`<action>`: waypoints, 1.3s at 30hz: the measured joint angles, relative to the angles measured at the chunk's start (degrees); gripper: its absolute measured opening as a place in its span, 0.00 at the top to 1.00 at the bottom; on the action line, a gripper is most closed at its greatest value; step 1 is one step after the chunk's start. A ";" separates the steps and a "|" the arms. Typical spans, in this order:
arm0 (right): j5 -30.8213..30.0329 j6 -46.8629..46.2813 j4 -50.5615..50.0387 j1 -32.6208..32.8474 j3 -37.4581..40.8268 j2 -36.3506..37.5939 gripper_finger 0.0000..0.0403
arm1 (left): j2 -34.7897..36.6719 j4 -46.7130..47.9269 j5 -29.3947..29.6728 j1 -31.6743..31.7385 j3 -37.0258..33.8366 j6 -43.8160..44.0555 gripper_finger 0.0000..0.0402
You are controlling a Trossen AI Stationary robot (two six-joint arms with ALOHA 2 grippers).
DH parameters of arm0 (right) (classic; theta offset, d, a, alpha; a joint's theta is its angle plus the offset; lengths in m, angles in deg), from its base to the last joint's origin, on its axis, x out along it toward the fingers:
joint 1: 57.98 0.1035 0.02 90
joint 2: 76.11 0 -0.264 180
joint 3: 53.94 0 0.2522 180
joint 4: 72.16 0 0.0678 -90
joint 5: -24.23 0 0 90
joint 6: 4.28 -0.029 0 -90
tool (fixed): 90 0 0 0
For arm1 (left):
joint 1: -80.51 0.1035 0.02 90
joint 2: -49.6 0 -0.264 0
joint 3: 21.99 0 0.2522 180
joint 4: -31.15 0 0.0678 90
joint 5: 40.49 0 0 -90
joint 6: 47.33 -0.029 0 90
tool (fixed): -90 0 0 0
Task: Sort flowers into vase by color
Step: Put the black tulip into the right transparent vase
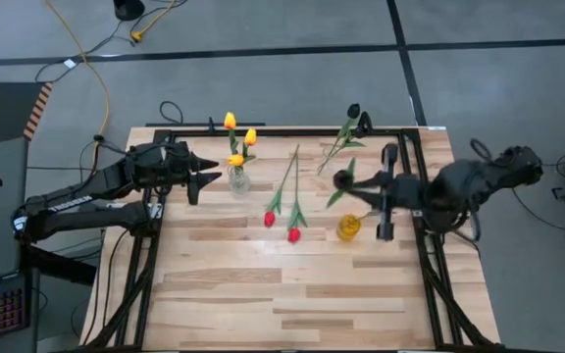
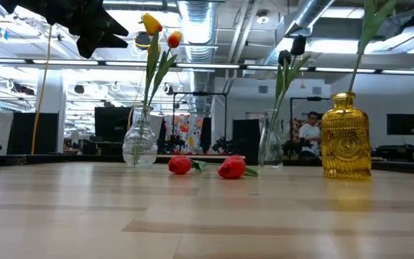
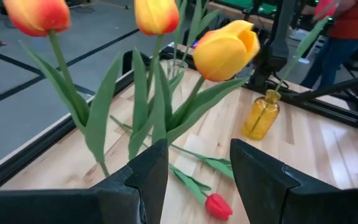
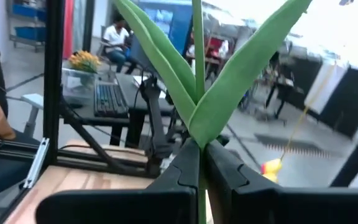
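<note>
Item in hand: a red artificial tulip with a thin green stem and long leaves (image 1: pixel 345 184), standing over the amber ribbed glass vase (image 1: pixel 349 226) with the stem end seeming to be inside the neck. The right gripper (image 4: pixel 199 163) is pinching the stem just below the leaves, fingers pressed together on it. Handling judgement: light, springy and thin, likely to swivel in a grip; holding low on the stem, beneath the leaf joint, seems best.

Containers: the amber vase is receiving this one flower. A clear round glass vase (image 1: pixel 237 180) is holding three yellow-orange tulips (image 1: pixel 235 137). A second clear vase (image 2: pixel 270 147) at the far edge is holding two dark tulips (image 1: pixel 353 111).

Loose stock: two red tulips (image 1: pixel 281 225) are lying flat on the pale wooden table (image 1: pixel 292 294), between the vases.

The left gripper (image 3: pixel 194 171) is waiting just beside the yellow bunch, fingers spread and empty.
</note>
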 joint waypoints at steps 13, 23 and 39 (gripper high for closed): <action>26.75 6.30 15.58 -26.16 19.16 14.67 0.91 | 0.00 0.02 4.13 -0.37 0.00 2.22 0.60; 45.51 1.82 47.12 -48.36 38.46 14.99 0.91 | 0.00 0.02 10.10 -0.37 0.00 2.92 0.60; 48.70 -7.71 58.34 -58.06 42.48 -2.14 0.91 | 0.00 0.02 10.91 -0.34 0.00 2.92 0.60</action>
